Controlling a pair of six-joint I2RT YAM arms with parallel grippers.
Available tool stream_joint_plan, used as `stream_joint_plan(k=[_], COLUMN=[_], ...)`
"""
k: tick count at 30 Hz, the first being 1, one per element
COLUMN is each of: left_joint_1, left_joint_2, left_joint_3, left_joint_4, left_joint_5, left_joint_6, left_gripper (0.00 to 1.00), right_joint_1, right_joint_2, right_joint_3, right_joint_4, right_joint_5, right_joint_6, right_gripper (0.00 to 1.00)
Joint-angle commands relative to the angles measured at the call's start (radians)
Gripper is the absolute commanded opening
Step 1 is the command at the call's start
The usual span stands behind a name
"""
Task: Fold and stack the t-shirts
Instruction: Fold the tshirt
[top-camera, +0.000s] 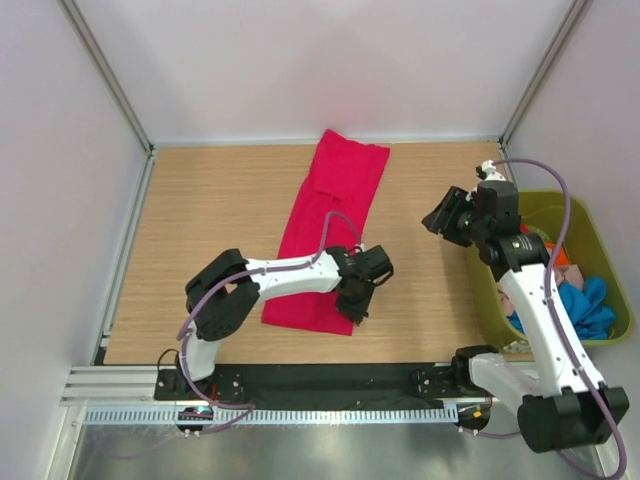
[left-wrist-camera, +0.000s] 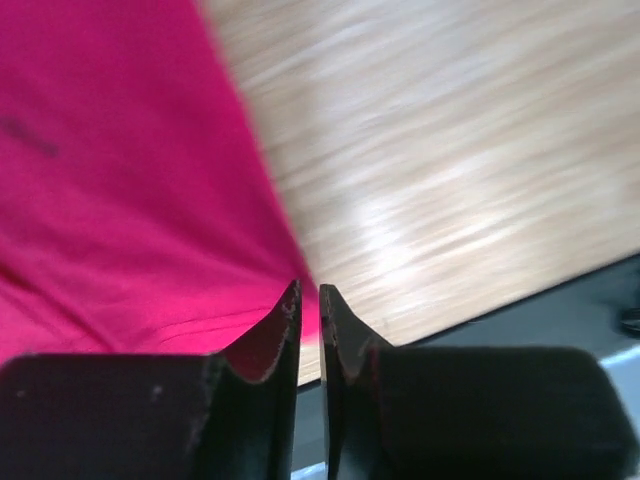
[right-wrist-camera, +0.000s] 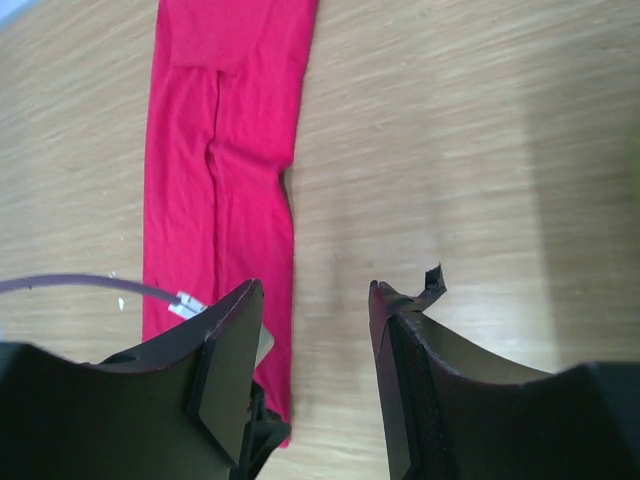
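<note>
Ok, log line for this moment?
red t-shirt: long strip on table | left gripper: nearly shut, empty, just over its near right corner | right gripper: open, above table | tub: blue t-shirt inside

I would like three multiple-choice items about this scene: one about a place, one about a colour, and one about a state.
1. On which side of the table is the green tub? A) left B) right C) far
2. The t-shirt lying on the table is: A) red B) blue C) beige
3. The right end effector is: A) shut on cloth B) shut, empty C) open, empty

1 B: it sits at the right edge in the top view.
2 A: its cloth is crimson.
3 C: bare table shows between its jaws.
</note>
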Motion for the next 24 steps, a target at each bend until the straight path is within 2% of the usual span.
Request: stream_joint_plan(k=[1,2,6,10,12,13,17,18,19,21,23,24], left_joint_1=[-0.063,-0.070,-0.063,-0.005,0.054,0.081,0.314,0.348,0.408,0.463,0.541,0.566], left_joint_2=[0.011,0.003,-0.090,-0.196,-0.291,-0.329,-0.506,-0.561,-0.580,-0.630,-0.647,-0.641], left_joint_3=[0.097,0.097,0.062,0.007,-0.086,-0.134,-0.364,-0.404,-0.454,-0.493,-0.541,-0.555], left_joint_4=[0.082,0.093,0.119,0.004,-0.034,-0.042,0.033,0.047,0.051,0.033,0.034,0.048], left_joint_5=[0.039,0.041,0.012,-0.048,-0.144,-0.148,-0.054,0.005,0.010,-0.002,-0.001,0.025], left_joint_6=[-0.118,-0.133,-0.132,-0.054,-0.005,0.009,0.047,0.055,0.067,0.083,0.110,0.112], left_gripper=[0.18,0.25,0.35,0.37,0.39,0.40,0.40,0.40,0.40,0.41,0.45,0.45], right_joint_1=[0.005,0.005,0.005,0.010,0.026,0.040,0.183,0.280,0.325,0.457,0.529,0.589], right_joint_2=[-0.094,-0.134,-0.240,-0.286,-0.317,-0.329,-0.337,-0.328,-0.306,-0.274,-0.207,-0.185], right_joint_3=[-0.013,-0.021,-0.102,-0.232,-0.298,-0.317,-0.398,-0.412,-0.439,-0.478,-0.484,-0.487], right_joint_4=[-0.189,-0.212,-0.249,-0.217,-0.165,-0.148,-0.085,-0.065,-0.024,0.024,0.071,0.092], right_joint_5=[0.017,0.017,-0.044,-0.147,-0.191,-0.194,-0.089,-0.025,0.031,0.072,0.105,0.164], right_joint_6=[-0.097,-0.100,-0.053,0.017,0.078,0.108,0.230,0.277,0.332,0.374,0.403,0.425], right_gripper=[0.54,0.54,0.54,0.54,0.53,0.53,0.52,0.52,0.52,0.51,0.51,0.51])
